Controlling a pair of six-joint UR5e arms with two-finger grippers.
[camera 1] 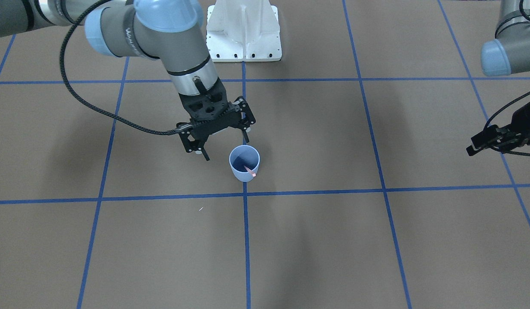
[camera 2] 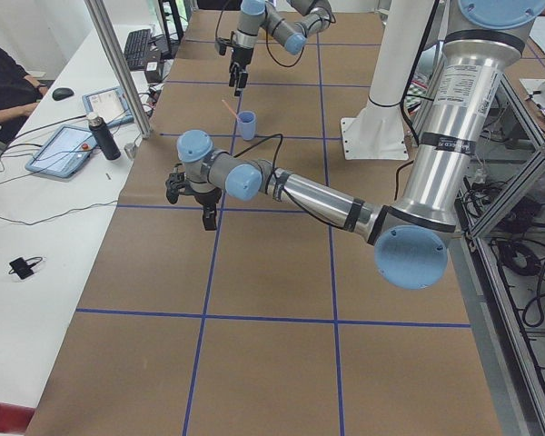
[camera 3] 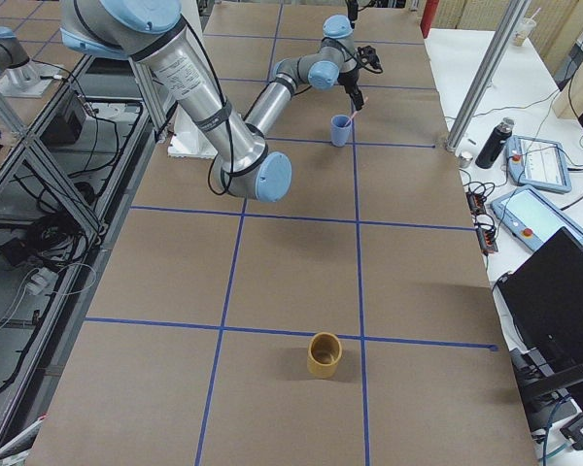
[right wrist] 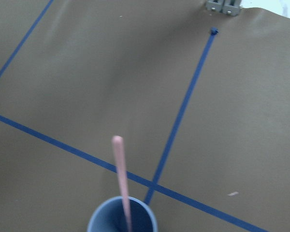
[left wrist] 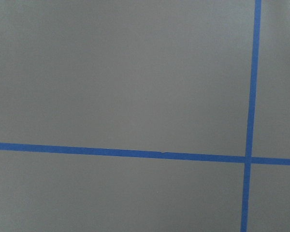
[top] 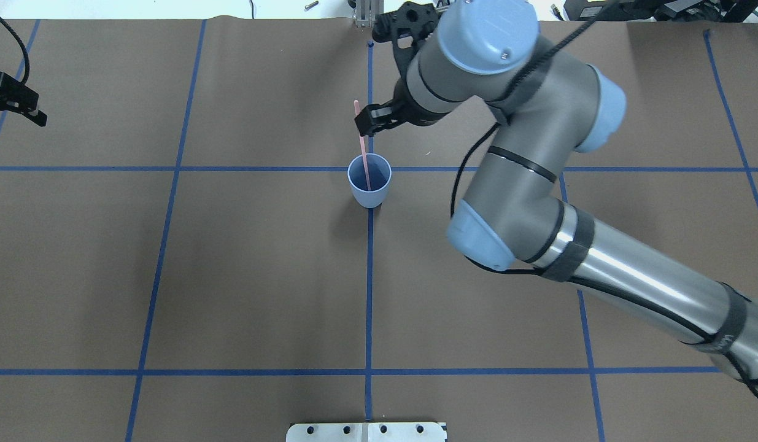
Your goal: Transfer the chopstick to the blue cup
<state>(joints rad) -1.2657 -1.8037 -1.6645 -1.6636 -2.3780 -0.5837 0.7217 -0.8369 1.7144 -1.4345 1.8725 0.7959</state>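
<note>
The blue cup stands upright on the brown table, on a blue tape line. One pink chopstick stands in it and leans on the rim, with its upper end sticking out well above the cup. In the front view only its lighter tip shows. In the right wrist view the chopstick rises out of the cup. My right gripper hangs just above and beside the cup, open and holding nothing. My left gripper is far off at the table's side, open and empty.
The white arm mount stands behind the cup. A tiny white fleck lies on the table in front of it. A brown cup stands far down the table. Blue tape lines grid the brown surface.
</note>
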